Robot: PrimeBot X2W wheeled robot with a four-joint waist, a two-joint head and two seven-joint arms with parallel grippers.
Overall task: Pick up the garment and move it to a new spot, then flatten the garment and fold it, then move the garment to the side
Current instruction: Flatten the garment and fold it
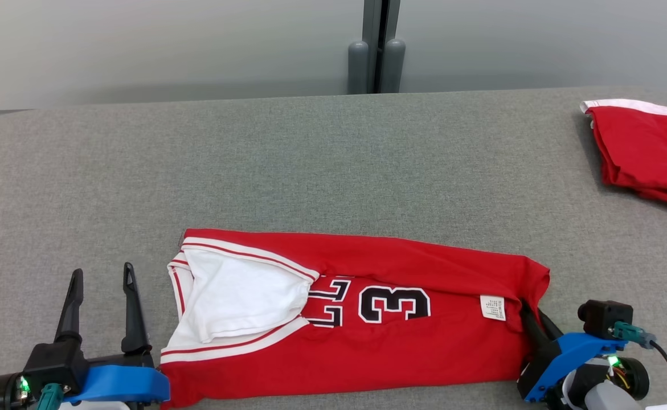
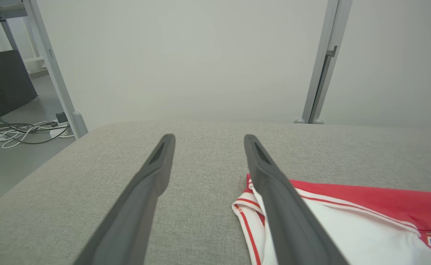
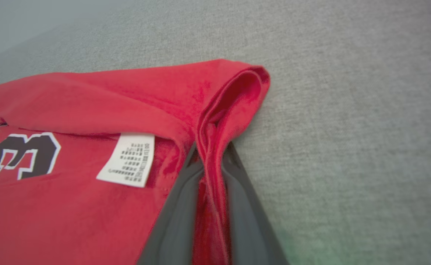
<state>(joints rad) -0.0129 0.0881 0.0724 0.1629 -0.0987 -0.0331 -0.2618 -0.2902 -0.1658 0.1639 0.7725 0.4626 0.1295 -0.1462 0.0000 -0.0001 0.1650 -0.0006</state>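
1. The garment (image 1: 379, 347) lies lower centre on the surface (image 1: 310, 159); our right hand (image 3: 212, 149) pinches its right-end fold.
2. Our left hand (image 1: 102, 272), spread beside the other end, stays idle while the right hand works alone.

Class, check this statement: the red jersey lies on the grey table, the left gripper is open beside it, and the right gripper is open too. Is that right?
No. The right gripper is shut on a fold at the jersey edge, as the right wrist view shows. The jersey does lie on the table, with the left gripper open beside it.
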